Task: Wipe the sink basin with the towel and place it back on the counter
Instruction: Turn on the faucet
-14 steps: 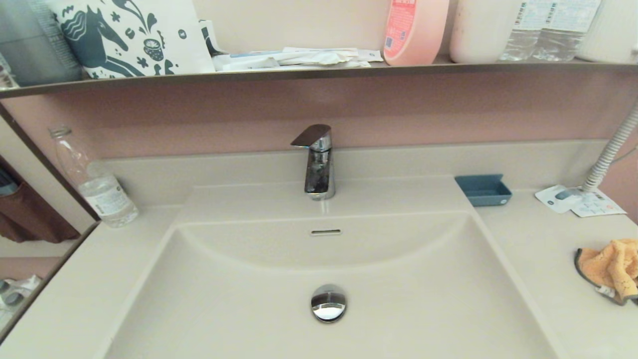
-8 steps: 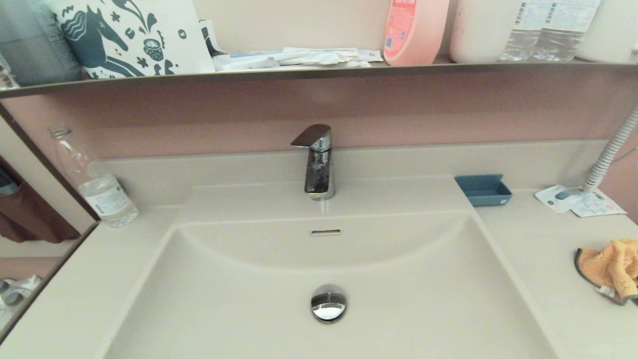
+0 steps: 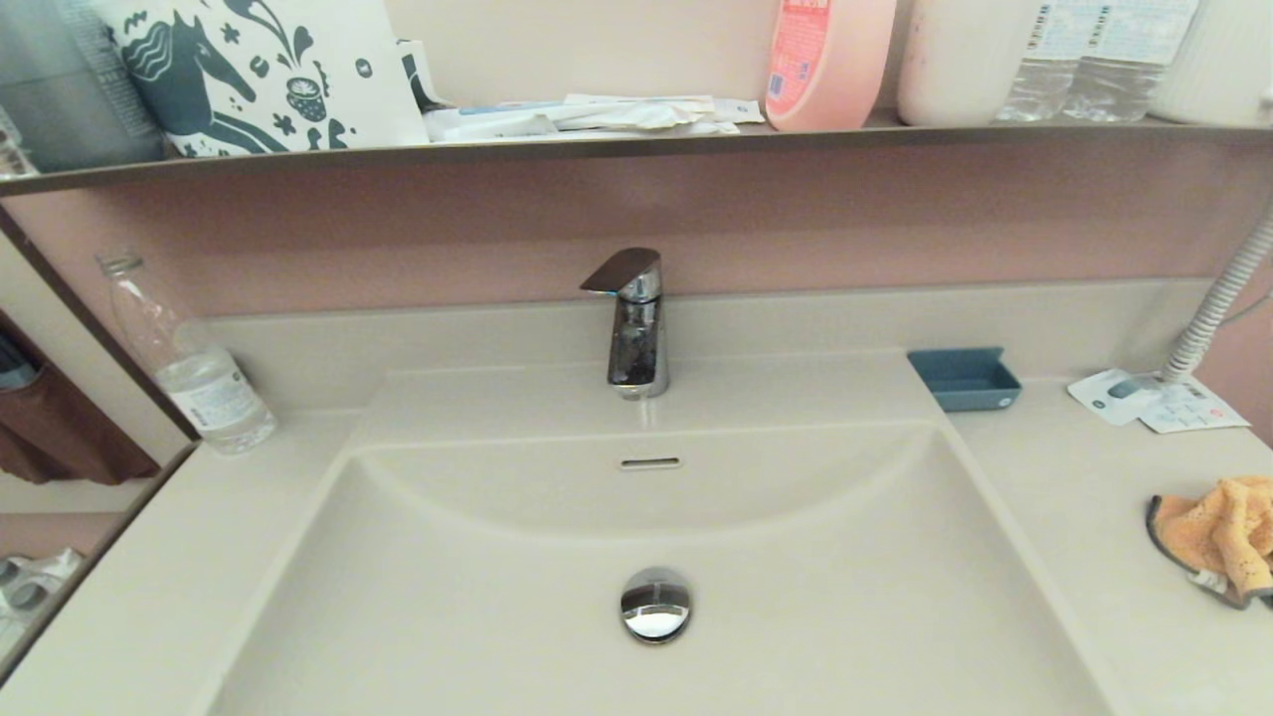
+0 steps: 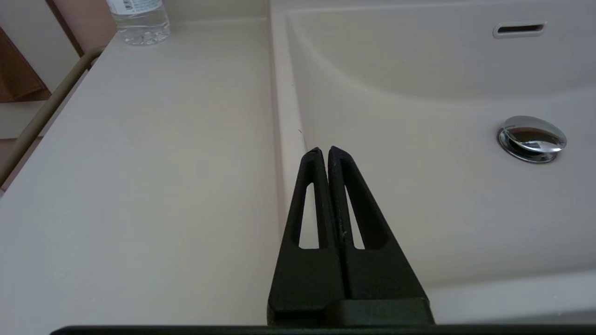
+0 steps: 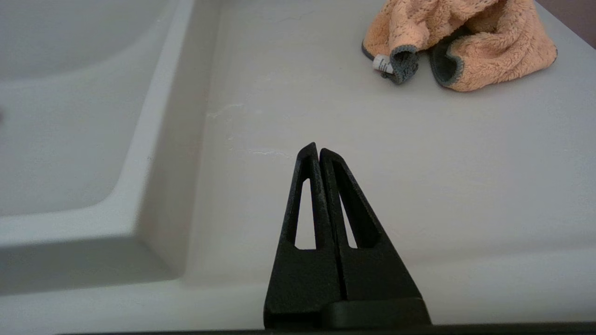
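Towel (image 3: 1218, 537) cut off at head-view edge; L pincer (image 4: 324, 150) & R pincer (image 5: 318, 150) clenched, empty.

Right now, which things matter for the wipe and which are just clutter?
Job: towel on the counter; basin; right pincer shut, nearest the towel; left pincer shut.
Clutter: bottle, blue tray, leaflets, faucet.

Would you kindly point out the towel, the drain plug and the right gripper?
towel (image 5: 489, 42), right wrist view, fluffy orange middle.
drain plug (image 3: 655, 604), head view, chrome cap.
right gripper (image 5: 318, 151), right wrist view, closed fingertips.
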